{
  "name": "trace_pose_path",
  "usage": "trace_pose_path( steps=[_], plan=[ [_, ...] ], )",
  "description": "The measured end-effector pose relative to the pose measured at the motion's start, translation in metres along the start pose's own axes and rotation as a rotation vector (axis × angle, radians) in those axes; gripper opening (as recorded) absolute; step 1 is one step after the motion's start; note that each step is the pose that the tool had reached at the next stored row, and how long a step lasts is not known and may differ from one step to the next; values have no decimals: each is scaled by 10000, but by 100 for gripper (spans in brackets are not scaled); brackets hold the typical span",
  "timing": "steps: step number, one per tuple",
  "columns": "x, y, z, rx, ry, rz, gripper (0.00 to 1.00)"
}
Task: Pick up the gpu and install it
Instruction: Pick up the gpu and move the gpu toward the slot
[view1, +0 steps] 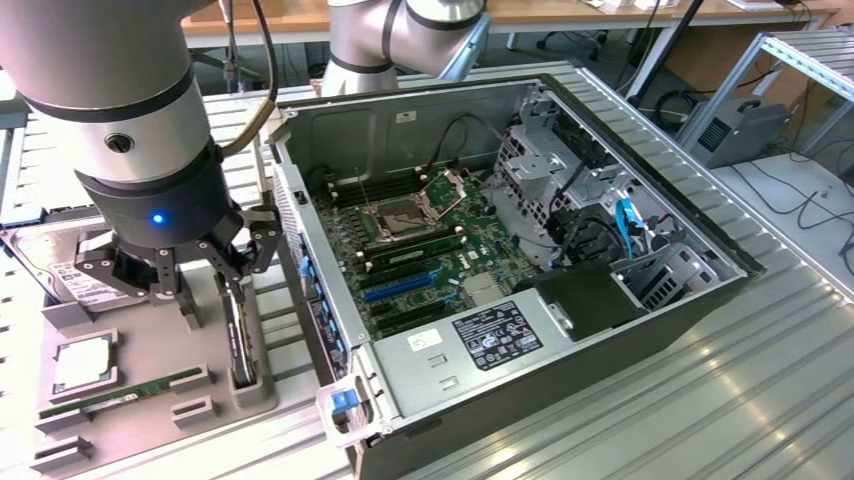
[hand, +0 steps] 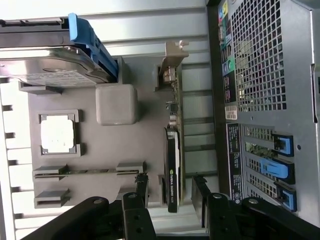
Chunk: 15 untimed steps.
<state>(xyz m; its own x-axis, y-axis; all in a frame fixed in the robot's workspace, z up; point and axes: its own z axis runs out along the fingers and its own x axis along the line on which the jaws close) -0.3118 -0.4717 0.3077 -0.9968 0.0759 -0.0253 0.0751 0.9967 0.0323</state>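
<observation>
1. On the grey tray (view1: 147, 345), at the side farthest from the computer case (view1: 387, 115), a hard drive (view1: 54, 265) is standing on its edge. A processor chip (view1: 83, 365) and a narrow RAM stick (view1: 120, 393) are sitting in their own tray pockets. Nothing is touching any of them.
2. Over the tray's case-side half, the gripper (view1: 220, 275) is hanging with its jaws spread wide and is grasping nothing.
3. Along the tray edge nearest the case, the gpu (view1: 240, 335) is standing on its long edge in a slot, thin side up. Its long axis is running along that tray edge. Its silver bracket (hand: 172, 57) is sitting at the tray end where the hard drive stands.
4. Key relation, wrist view:
   - The gpu (hand: 172, 150) is lying straight below the gripper (hand: 171, 192).
   - The two fingers (hand: 142, 187) are showing one to each flat face of the card, with a gap on both sides and no contact.
   - The jaws are opening across the card's thickness, square to its long axis, so I am judging the line-up good.
   - I cannot tell how far above the card's top edge the fingertips are hanging.
5. Beyond the tray, the case is lying on its side with its panel off. The motherboard (view1: 427, 235) is showing inside, and blue slots (view1: 400, 287) are sitting near the case wall that faces the tray. No card is sitting in them, so the install is not yet done.
</observation>
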Motion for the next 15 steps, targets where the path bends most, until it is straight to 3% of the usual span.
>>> trace_pose_path(
  steps=[15],
  plan=[
    [4,28,85,13,-2,0,48]
  ],
)
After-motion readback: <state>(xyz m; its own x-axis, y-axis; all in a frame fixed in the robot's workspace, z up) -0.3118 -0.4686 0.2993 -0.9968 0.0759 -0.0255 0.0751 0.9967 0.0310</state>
